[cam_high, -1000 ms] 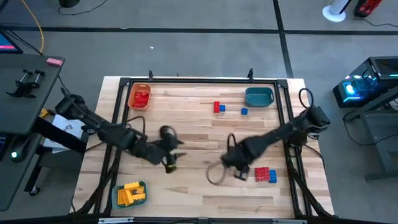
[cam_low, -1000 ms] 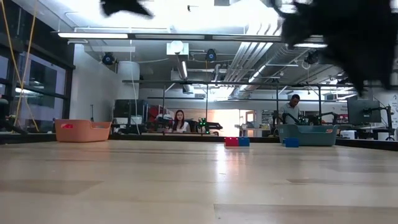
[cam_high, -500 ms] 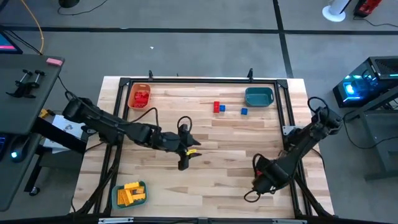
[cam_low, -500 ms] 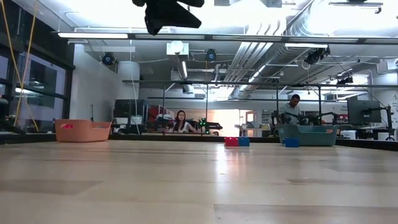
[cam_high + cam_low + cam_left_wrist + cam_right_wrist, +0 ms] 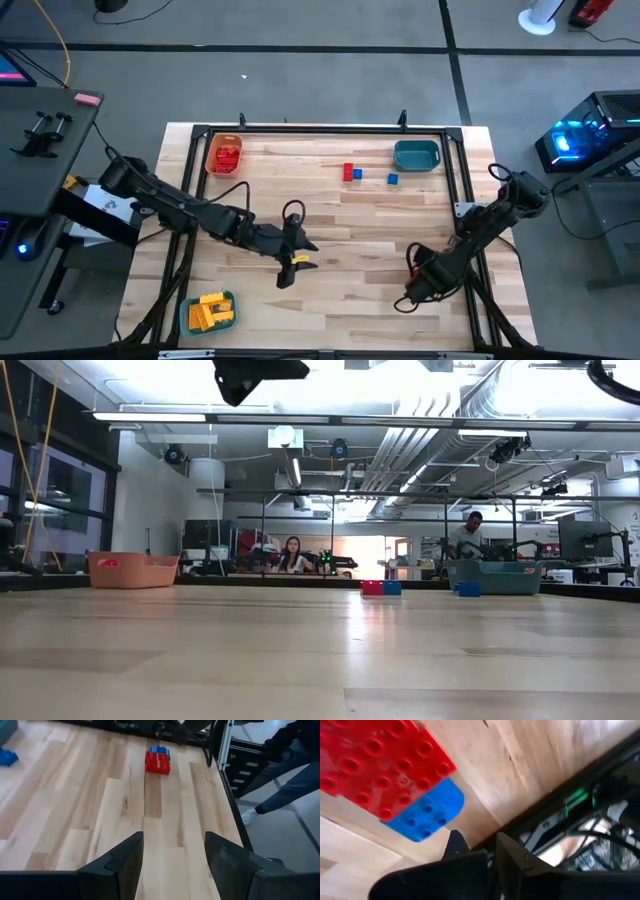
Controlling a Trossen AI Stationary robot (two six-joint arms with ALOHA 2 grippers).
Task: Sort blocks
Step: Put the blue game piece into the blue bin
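Note:
My right gripper (image 5: 481, 845) is shut, low over the table's near right corner (image 5: 418, 287). Just past its fingertips a red brick (image 5: 375, 765) and a blue brick (image 5: 427, 812) lie joined on the wood; in the high view the arm hides them. My left gripper (image 5: 172, 842) is open with nothing between its fingers. It hangs above the table's middle (image 5: 290, 268) and faces that same red and blue pair (image 5: 157, 760). A red brick (image 5: 348, 172) and two blue bricks (image 5: 357, 173) (image 5: 392, 179) lie near the far edge. My right gripper's shut fingertips (image 5: 456, 840) stand right beside the blue brick's near corner (image 5: 445, 822), slanting down from above. I cannot tell whether they touch it.
An orange tray (image 5: 224, 155) with red bricks stands at the far left, a teal tray (image 5: 416, 155) at the far right, and a tray of yellow bricks (image 5: 211, 311) at the near left. A person's leg and shoe (image 5: 280, 775) show beyond the table's right frame.
My right gripper has swung from the table's middle toward the near right corner and sunk, turning as it went; its arm now covers the red and blue pair in the high view. My left gripper has moved a little toward the right and near edges and tipped further down.

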